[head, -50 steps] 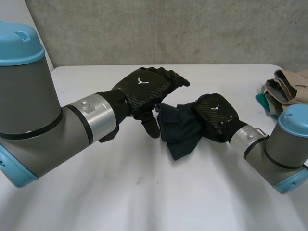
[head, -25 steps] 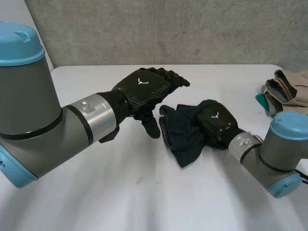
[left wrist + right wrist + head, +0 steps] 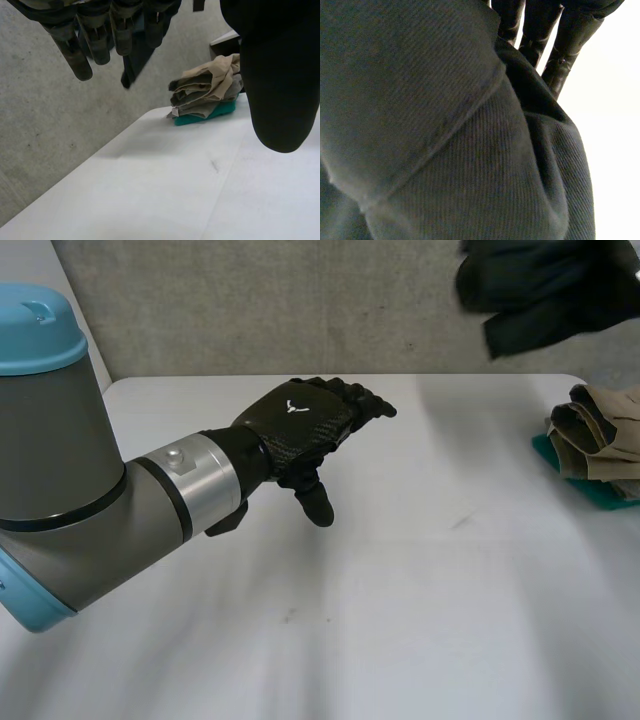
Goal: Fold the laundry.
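My left hand (image 3: 300,420) hovers open over the middle of the white table (image 3: 400,590), fingers straight and thumb pointing down, holding nothing. Its fingers (image 3: 75,55) and thumb (image 3: 280,90) also show spread apart in the left wrist view. A dark cloth (image 3: 540,285) hangs high in the air at the back right, well above the table. In the right wrist view my right hand (image 3: 535,35) has its fingers curled into this bunched dark cloth (image 3: 445,140). From the left wrist view the cloth (image 3: 137,55) dangles beyond the left fingertips.
A pile of folded beige clothes (image 3: 600,430) rests on a teal item (image 3: 590,490) at the table's right edge, also visible as the pile (image 3: 207,90) beyond my left hand. A grey concrete wall (image 3: 300,300) runs behind the table.
My right hand has lifted the dark cloth off the table, up and to the back right. The left hand has stayed in place, open.
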